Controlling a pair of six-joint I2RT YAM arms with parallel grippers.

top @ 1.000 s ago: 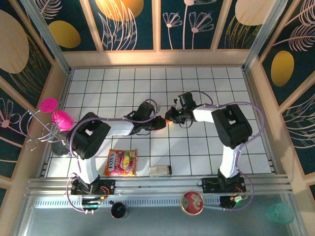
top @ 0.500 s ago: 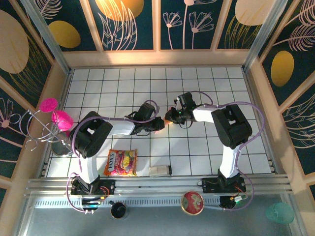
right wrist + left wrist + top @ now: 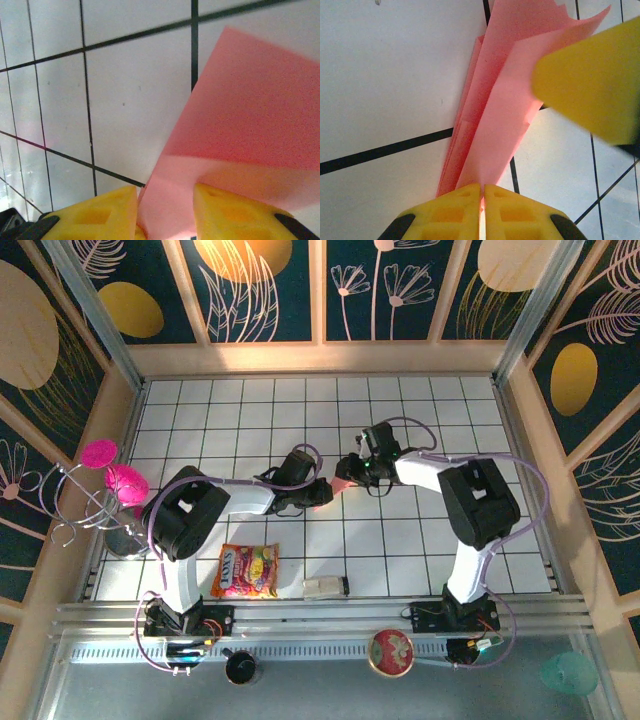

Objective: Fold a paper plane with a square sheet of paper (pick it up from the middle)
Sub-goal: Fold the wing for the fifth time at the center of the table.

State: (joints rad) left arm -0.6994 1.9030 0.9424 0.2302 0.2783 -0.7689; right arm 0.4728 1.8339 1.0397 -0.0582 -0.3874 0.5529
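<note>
Left wrist view: the paper plane (image 3: 495,115) (salmon-pink, folded lengthwise into a narrow strip w/ several layers) is seen pinched at its near end by the left gripper (image 3: 481,200), whose yellow fingers are pressed together on it. From there it runs toward the top of the frame over the white tiled table (image 3: 385,75), its layers spreading. A blurred yellow finger (image 3: 590,85) of the other arm is seen just beside its far part.

From the right wrist cam, the paper plane (image 3: 240,125) is seen passing btwn the fingers of the right gripper (image 3: 165,215). Those jaws are held apart, so nothing is clamped there.

In the top external view the paper plane (image 3: 337,488) is found near the table's centre, btwn the left gripper (image 3: 320,494) and the right gripper (image 3: 352,478). Nearer the arm bases, well apart from the paper, an orange-yellow snack packet (image 3: 245,571) and a small pale object (image 3: 325,586) are laid on the tiles. Magenta round pieces (image 3: 113,475) on wire loops are set at the left edge.
</note>
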